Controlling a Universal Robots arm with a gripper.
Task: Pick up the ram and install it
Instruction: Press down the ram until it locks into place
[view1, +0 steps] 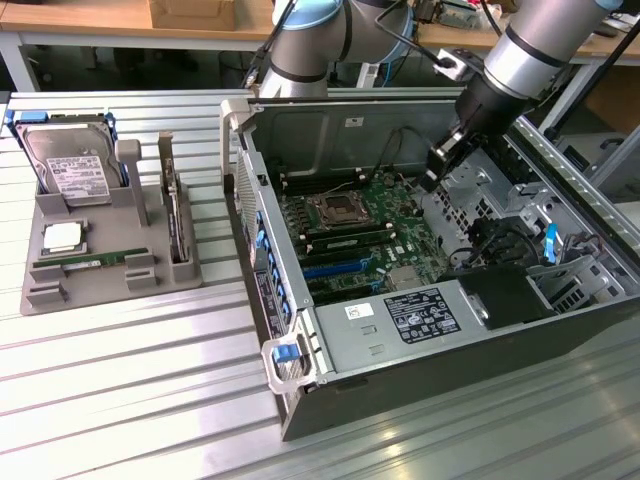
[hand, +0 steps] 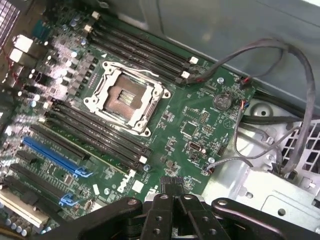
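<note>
A ram stick (view1: 80, 262), long, thin and green, lies flat in the grey holder (view1: 150, 262) at the exterior view's left. A second thin board (view1: 176, 215) stands on edge in the holder's right slot. My gripper (view1: 432, 178) hangs inside the open computer case (view1: 300, 345), far from both sticks, above the right part of the green motherboard (view1: 400, 235). The black fingers (hand: 161, 210) are shut together with nothing between them. Below the gripper (hand: 174, 194), the wrist view shows the motherboard (hand: 200, 107), its bare processor socket (hand: 127, 97) and long black memory slots (hand: 95, 132) on both sides of the socket.
The holder also carries a silver hard drive (view1: 70, 165) and a square processor chip (view1: 62, 237). Loose grey cables (hand: 280, 100) loop over the case's metal frame next to the board. Blue card slots (hand: 55, 155) lie beyond the memory slots. The case stands on a ribbed aluminium table (view1: 150, 400).
</note>
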